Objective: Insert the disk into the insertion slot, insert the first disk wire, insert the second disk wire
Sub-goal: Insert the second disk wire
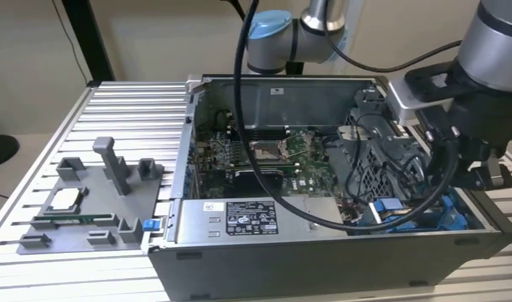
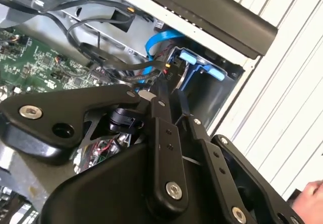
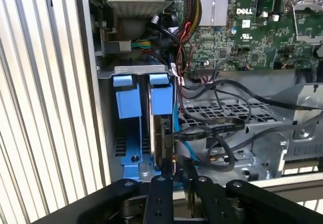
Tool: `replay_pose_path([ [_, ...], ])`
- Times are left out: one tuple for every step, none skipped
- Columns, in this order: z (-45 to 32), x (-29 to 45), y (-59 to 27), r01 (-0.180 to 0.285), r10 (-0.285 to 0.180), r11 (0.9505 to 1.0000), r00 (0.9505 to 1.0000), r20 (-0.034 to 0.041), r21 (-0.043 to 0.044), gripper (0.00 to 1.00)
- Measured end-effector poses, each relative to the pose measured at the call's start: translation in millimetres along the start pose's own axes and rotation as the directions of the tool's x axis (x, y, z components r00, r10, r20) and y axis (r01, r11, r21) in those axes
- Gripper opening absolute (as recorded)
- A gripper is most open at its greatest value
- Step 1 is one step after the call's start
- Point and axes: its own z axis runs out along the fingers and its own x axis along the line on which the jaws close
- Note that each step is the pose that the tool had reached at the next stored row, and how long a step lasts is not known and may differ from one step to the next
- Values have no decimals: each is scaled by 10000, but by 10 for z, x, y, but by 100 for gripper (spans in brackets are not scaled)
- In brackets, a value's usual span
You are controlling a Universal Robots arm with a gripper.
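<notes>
The disk [image 3: 162, 133] stands edge-on in the insertion slot at the case's corner, clipped in its bright blue frame [image 3: 160, 97]. In both wrist views my gripper [image 3: 174, 172] [image 2: 174, 90] reaches to the disk's near edge. Its black fingers [image 2: 160, 114] are drawn close together on a black disk wire connector [image 2: 170, 71] at that edge. A blue flat wire [image 2: 155, 41] curves in beside it. In the exterior view my arm's wrist [image 1: 482, 126] hangs over the case's front corner on the exterior view's right, above the blue frames [image 1: 445, 214].
A second blue frame [image 3: 127, 102] stands next to the disk. Black cable bundles [image 3: 217, 128] cross the perforated metal cage. The silver power-supply box [image 1: 239, 220] and green motherboard [image 1: 265, 157] fill the case. A grey fixture plate [image 1: 97, 201] lies on the exterior view's left. A hand [image 2: 313, 189] shows nearby.
</notes>
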Motion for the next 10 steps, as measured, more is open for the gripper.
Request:
replay_pose_path([
  [-44, -7, -11, -1, 1, 10000, 10000, 1, 0, 100],
  [-87, -15, -23, 0, 0, 10000, 10000, -1, 0, 100],
  [-123, -21, -32, 1, -1, 10000, 10000, 0, 0, 100],
  [-135, -23, -36, 1, -1, 10000, 10000, 0, 0, 100],
  [-135, -22, -35, 0, 0, 10000, 10000, 1, 0, 100],
  [-135, -22, -35, 0, 0, 10000, 10000, 3, 0, 100],
  [-136, -23, -36, 1, -1, 10000, 10000, 1, 0, 100],
  [-136, -23, -36, 1, -1, 10000, 10000, 1, 0, 100],
  [-136, -23, -36, 0, 0, 10000, 10000, 1, 0, 100],
  [-137, -23, -36, 0, 0, 10000, 10000, 1, 0, 100],
])
